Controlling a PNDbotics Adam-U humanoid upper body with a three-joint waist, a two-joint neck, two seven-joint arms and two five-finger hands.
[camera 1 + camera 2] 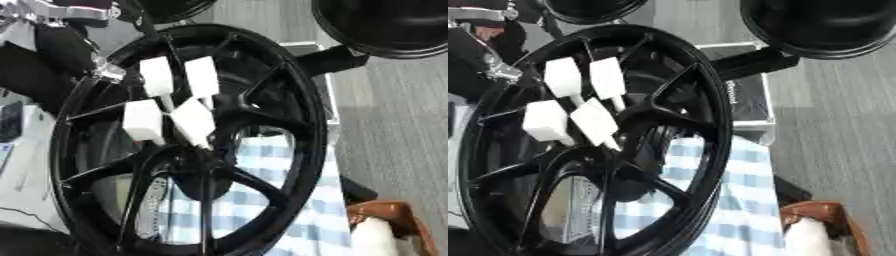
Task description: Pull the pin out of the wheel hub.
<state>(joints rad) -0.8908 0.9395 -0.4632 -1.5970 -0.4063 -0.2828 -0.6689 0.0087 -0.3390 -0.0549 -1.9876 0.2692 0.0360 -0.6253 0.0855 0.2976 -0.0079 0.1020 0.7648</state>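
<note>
A black spoked wheel hub (297, 115) lies flat and fills most of both views. Several white pins with block-shaped heads stick out of its centre: two upper ones (157, 75) (202, 75) and two lower ones (143, 121) (193, 121). Their thin stems run down toward the hub's middle (199, 165). My left arm (61, 50), black with a silver joint (108, 71), comes in from the upper left and ends by the rim, apart from the pins. Its silver hand can be made out at the arm's end. My right hand shows in neither view.
A blue and white checked cloth (306, 220) lies under and behind the wheel. Two black round objects (824, 25) (588, 9) hang at the top. A black bar (750, 62) meets the rim at the right, above a dark box (745, 100). A brown object (389, 215) sits at lower right; grey floor (394, 125) beyond.
</note>
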